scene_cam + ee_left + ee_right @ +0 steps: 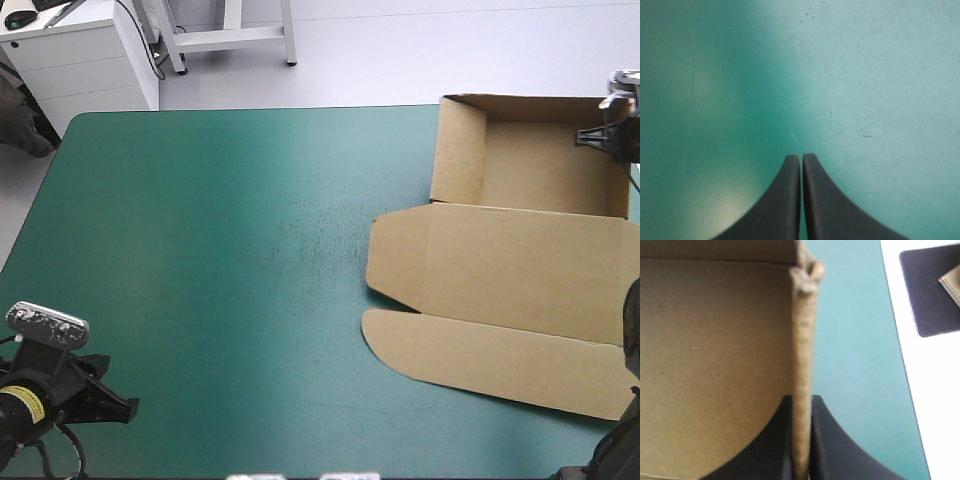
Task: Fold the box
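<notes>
The brown box (520,240) lies at the table's right side as an open tray with raised walls at the far end and its lid flat toward the near edge. My right gripper (607,132) is at the tray's right wall (802,355), shut on it, one black finger inside the tray and one outside. My left gripper (801,159) is shut with nothing in it, over bare teal-green cover at the near left corner (75,385), far from the box.
The teal-green cover (220,250) stretches bare between the left arm and the box. Past the table's right edge a dark flat mat (935,290) lies on a white surface. A white cabinet (80,55) stands beyond the far left corner.
</notes>
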Robot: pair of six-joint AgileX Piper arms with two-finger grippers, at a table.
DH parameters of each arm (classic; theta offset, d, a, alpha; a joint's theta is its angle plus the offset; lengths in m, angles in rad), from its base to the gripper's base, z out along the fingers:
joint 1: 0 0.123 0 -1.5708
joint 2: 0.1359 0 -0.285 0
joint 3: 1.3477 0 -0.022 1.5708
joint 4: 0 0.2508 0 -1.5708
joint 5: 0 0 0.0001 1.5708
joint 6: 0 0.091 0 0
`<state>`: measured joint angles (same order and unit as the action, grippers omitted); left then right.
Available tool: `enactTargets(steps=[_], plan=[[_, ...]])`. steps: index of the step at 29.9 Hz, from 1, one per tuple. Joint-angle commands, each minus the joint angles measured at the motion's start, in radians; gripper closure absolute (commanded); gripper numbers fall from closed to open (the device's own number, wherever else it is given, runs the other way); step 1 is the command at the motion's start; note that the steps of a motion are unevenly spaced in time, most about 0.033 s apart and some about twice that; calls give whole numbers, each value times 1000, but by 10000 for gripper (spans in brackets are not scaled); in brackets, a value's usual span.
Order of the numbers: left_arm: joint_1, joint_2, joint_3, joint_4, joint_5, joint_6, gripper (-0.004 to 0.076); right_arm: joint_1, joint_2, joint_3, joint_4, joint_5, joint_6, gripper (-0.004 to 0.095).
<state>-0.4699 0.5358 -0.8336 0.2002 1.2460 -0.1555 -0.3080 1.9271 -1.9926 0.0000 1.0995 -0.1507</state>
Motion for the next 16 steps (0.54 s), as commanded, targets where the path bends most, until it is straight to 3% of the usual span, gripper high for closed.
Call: enactTargets(steps=[1, 6, 16], plan=[[-1, 7, -25, 11, -45, -10, 731, -105, -32, -30, 42, -62, 56, 928], [-1, 7, -25, 33, -68, -10, 731, -185, 21, -28, 38, -41, 82, 928], [-1, 7, -25, 40, -147, -10, 731, -197, 98, -28, 10, -26, 71, 906]])
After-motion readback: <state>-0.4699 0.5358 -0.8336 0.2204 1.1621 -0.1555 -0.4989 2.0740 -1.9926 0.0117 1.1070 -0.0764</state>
